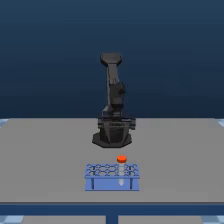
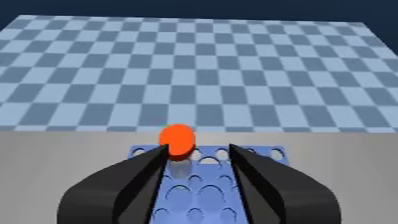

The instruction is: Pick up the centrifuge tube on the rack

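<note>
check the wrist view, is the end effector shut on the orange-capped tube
No, the end effector is open above the blue rack, with the orange-capped tube beside one finger.

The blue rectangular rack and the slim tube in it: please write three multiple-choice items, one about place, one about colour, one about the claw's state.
1. The blue rectangular rack stands:
A. on the grey table
B. on the checkered floor
C. in the claw

2. The slim whitish tube has a cap coloured:
A. green
B. orange-red
C. black

3. The black claw is:
A. shut on the tube
B. open
C. out of view

Answers: 1 A, the exterior view shows the rack on the tabletop. 2 B, both views show it. 3 B, a gap separates the fingers.
</note>
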